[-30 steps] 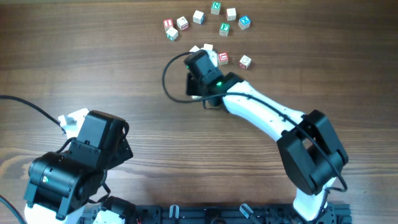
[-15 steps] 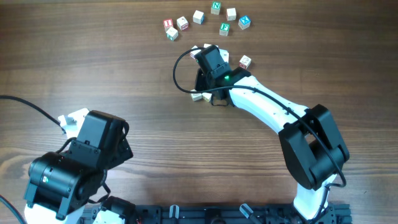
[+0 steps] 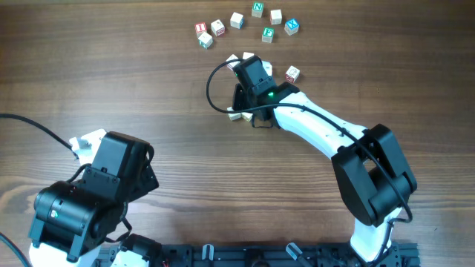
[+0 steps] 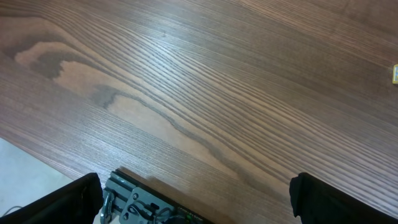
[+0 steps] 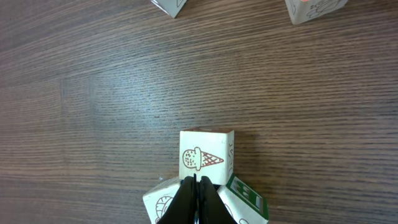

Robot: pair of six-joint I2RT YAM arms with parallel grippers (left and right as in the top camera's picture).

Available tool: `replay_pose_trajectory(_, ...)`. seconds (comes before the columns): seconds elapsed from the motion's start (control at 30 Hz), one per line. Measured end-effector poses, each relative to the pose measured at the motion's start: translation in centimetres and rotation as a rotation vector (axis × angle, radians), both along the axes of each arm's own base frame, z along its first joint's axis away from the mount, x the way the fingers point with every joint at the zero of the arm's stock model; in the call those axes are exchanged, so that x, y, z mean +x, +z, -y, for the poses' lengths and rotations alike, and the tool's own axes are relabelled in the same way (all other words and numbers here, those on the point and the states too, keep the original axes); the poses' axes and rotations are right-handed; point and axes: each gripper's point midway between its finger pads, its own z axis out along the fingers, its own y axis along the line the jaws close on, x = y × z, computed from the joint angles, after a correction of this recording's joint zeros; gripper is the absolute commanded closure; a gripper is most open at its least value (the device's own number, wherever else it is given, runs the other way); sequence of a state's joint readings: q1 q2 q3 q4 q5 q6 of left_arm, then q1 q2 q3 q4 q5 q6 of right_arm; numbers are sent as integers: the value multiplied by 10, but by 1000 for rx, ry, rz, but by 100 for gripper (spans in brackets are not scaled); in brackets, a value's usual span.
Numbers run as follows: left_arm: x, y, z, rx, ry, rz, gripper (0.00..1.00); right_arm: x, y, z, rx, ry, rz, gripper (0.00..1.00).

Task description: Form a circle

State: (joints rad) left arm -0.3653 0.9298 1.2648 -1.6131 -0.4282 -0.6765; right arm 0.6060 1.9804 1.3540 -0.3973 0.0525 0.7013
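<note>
1. Progress: no ring is finished. On the counter [image 3: 111,67], seven alphabet cubes form a loose open arc at the far side in the overhead view: the red-letter cube [image 3: 200,28], its neighbour [image 3: 205,41], a pale cube [image 3: 217,27], another [image 3: 237,20], the green "N" cube [image 3: 257,9], a pale cube [image 3: 276,16] and the blue-letter cube [image 3: 292,26]. A green "E" cube [image 3: 267,33] sits inside that arc.
2. Remaining work, as a judgement: the near side of the ring is open. Cubes near the right arm must be spread along it, and the "E" cube moved out to the ring line.
3. Cubes at the right arm: the ice-cream cube [image 5: 207,158] lies just ahead of the right gripper [image 5: 196,186]. A pale cube [image 5: 163,202] and a green-striped cube [image 5: 247,199] flank the fingertips. A further cube [image 3: 292,73] lies beside the arm.
4. Right jaws: together, tips meeting. They clamp nothing; whether the closed tips touch the ice-cream cube cannot be told.
5. Left gripper [image 4: 193,199]: jaws fully apart, empty, over bare counter well away from the cubes.
6. Orientation: the cubes have no long axis. The ice-cream cube sits upright, its picture side toward the wrist camera, cone pointing right. The arc's opening faces the robot.
</note>
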Motion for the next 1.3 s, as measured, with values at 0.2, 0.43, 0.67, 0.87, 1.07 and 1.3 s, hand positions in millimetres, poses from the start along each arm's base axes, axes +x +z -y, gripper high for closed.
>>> replay_pose_trajectory(0.2,0,0,0,0,0,0,0,-2,-3,1,-6,11,-4,95)
replay_pose_trajectory(0.43,0,0,0,0,0,0,0,-6,-7,1,-12,29,-14,95)
replay_pose_trajectory(0.67,0,0,0,0,0,0,0,-6,-7,-1,-8,51,-10,96)
replay_pose_trajectory(0.87,0,0,0,0,0,0,0,-8,-11,-4,3,64,-6,96)
replay_pose_trajectory(1.07,0,0,0,0,0,0,0,-9,-11,-5,9,72,-7,95)
replay_pose_trajectory(1.3,0,0,0,0,0,0,0,-11,-15,-4,7,72,-10,96)
